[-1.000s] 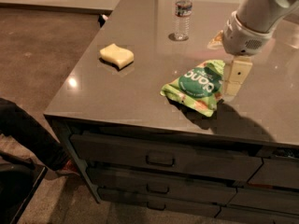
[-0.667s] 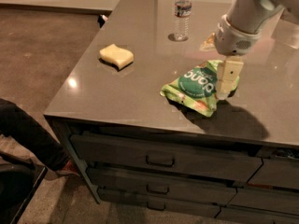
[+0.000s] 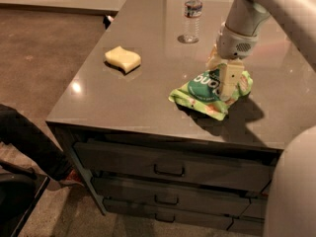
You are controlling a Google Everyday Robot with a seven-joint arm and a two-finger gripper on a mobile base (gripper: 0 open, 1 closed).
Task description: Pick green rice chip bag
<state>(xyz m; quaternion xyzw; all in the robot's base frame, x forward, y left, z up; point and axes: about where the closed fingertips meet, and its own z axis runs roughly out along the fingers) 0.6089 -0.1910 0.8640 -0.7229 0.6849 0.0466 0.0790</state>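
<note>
The green rice chip bag (image 3: 196,92) lies crinkled on the grey counter (image 3: 133,100), right of centre, its dark green round logo facing up. My gripper (image 3: 220,75) hangs from the arm at the upper right, pointing down right over the bag's right half. Its two cream fingers (image 3: 228,80) stand apart, open, with the logo showing between them. They are down at the bag's top surface; I cannot tell whether they touch it. A strip right of the bag's middle is hidden behind the fingers.
A pale yellow sponge (image 3: 122,59) lies at the counter's left. A clear water bottle (image 3: 192,14) stands at the back, behind the gripper. Drawers (image 3: 168,169) front the counter. A dark leg and shoe (image 3: 34,152) are at the lower left. My base (image 3: 294,191) fills the lower right.
My gripper has moved left and down from beside the bag's right edge to over the bag itself. The bag, sponge and bottle have not moved.
</note>
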